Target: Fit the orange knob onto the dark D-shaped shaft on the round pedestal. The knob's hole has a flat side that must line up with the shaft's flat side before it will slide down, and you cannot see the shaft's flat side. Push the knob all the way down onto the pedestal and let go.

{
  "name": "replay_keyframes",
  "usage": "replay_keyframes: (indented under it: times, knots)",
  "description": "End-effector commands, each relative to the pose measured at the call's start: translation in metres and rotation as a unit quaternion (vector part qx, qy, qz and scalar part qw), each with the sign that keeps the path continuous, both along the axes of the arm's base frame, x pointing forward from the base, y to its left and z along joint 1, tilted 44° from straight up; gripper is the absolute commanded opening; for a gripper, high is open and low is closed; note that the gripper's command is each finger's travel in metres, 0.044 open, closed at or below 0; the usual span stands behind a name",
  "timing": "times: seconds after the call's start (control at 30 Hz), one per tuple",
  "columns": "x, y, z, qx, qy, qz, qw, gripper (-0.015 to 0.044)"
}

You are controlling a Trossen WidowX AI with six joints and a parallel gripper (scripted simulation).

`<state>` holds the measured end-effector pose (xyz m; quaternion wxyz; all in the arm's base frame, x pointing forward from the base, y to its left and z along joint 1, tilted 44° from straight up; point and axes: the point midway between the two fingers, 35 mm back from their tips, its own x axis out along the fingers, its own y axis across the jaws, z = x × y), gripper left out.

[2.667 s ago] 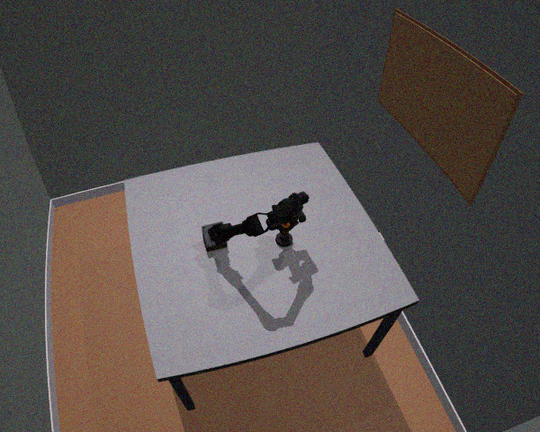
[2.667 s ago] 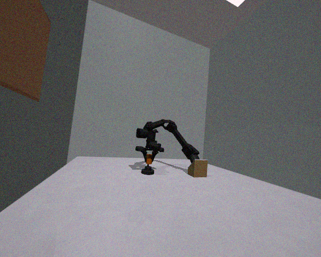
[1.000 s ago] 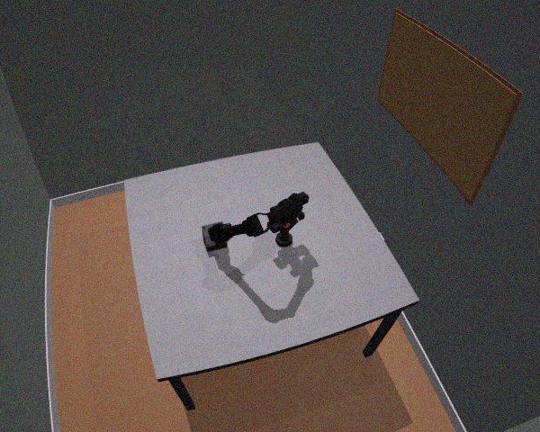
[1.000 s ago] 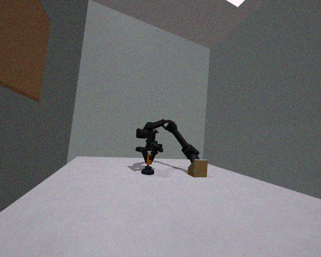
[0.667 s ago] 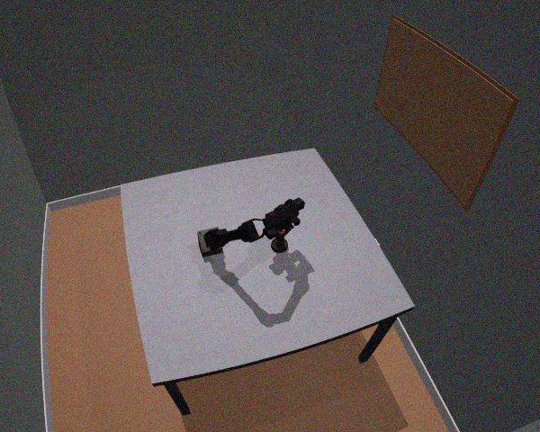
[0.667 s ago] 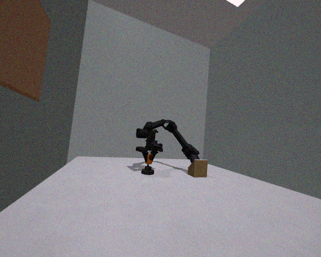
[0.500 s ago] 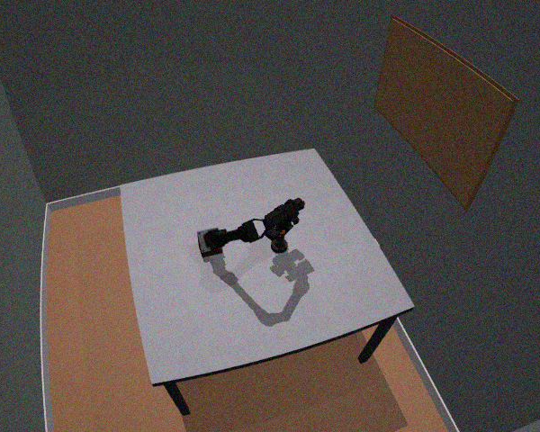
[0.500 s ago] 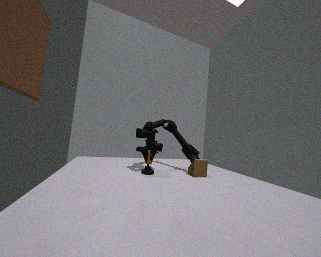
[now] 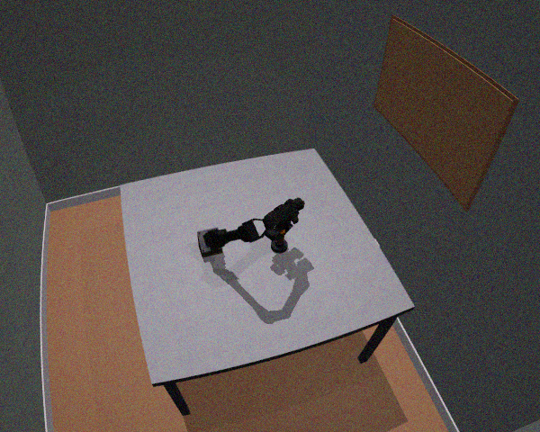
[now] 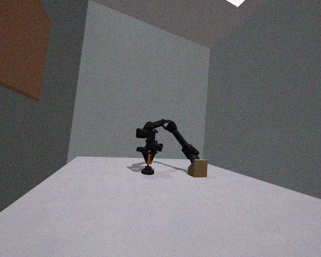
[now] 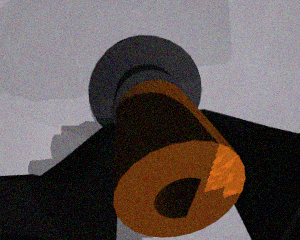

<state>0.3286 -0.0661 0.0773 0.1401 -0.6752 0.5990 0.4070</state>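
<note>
The orange knob [image 9: 282, 231] [image 10: 148, 159] [image 11: 132, 200] stands about upright, held above the round pedestal [image 9: 279, 247] [image 10: 147, 171] [image 11: 145, 50]. My gripper [image 10: 148, 160] [image 11: 157, 124] is shut on the knob, with a dark finger on each side. In the wrist view the knob's D-shaped hole shows, its flat side slanting on the right. In the exterior view a short piece of the dark shaft [image 10: 147, 165] shows between knob and pedestal. The knob's lower end is at the shaft's top; whether the tip is inside the hole cannot be told. The shaft's flat side is hidden.
The arm's base stands at a brown-sided block [image 10: 200, 168] on the pale table [image 9: 191, 320] [image 10: 160, 216]. The arm arches from there to the pedestal. Its shadow falls across the table. A brown panel [image 9: 442, 112] [image 10: 16, 41] is on the wall, away from the table.
</note>
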Motion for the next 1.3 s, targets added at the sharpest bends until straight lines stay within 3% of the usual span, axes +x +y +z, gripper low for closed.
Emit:
replay_keyframes:
  times: [0.0,0.53,0.8,1.27]
  knots:
    - [0.0000,-0.0003,0.0001,-0.001,0.000,0.004,1.000,0.0000]
    - [0.0014,0.0004,0.0024,-0.001,0.000,0.004,1.000,0.0000]
    - [0.0028,0.0020,0.0013,0.004,0.072,0.078,0.994,0.0000]
    - [0.0005,-0.0002,0.0009,0.004,0.072,0.078,0.994,0.0000]
